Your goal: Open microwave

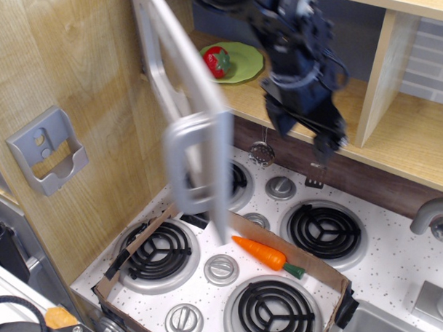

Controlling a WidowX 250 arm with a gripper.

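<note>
The microwave door [182, 77] stands swung far out to the left and shows nearly edge-on. Its chunky grey handle [187, 161] hangs over the stove. The open cavity shows a green plate [243, 61] with a red strawberry [216, 60] on it. My black gripper [326, 137] is blurred, in front of the cavity's right part, right of the door and apart from the handle. I cannot tell how its jaws stand. The buttons and clock panel are out of view.
A small grey wall bracket [47, 149] is on the left wood panel. A cardboard box wall [305, 260] on the stove top encloses an orange carrot [266, 255] and a burner [159, 250]. A faucet [432, 215] stands at the right. A wooden shelf divider [381, 69] is right of the gripper.
</note>
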